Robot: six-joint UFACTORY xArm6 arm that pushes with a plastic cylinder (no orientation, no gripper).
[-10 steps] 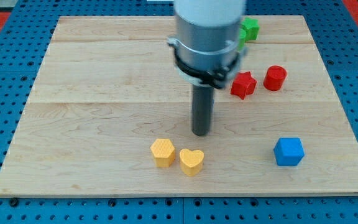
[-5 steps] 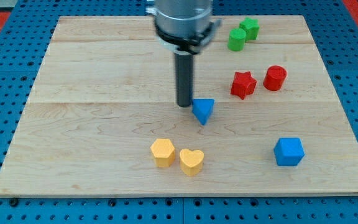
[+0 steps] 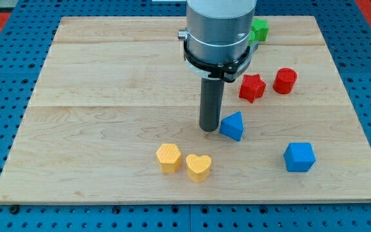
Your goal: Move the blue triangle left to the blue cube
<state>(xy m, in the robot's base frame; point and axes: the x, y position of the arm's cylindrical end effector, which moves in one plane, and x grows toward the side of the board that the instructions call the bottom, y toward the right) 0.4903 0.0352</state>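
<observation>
The blue triangle lies near the middle of the wooden board. My tip rests on the board right at the triangle's left side, touching it or nearly so. The blue cube sits toward the view's lower right, well apart from the triangle, to its right and a little below it.
A yellow hexagonal block and a yellow heart lie below my tip. A red star and a red cylinder lie to the upper right. A green block shows at the top, partly hidden by the arm.
The blue triangle has moved right and slightly down and has turned. My tip moved from the triangle's upper left to its left, further right and lower on the board.
</observation>
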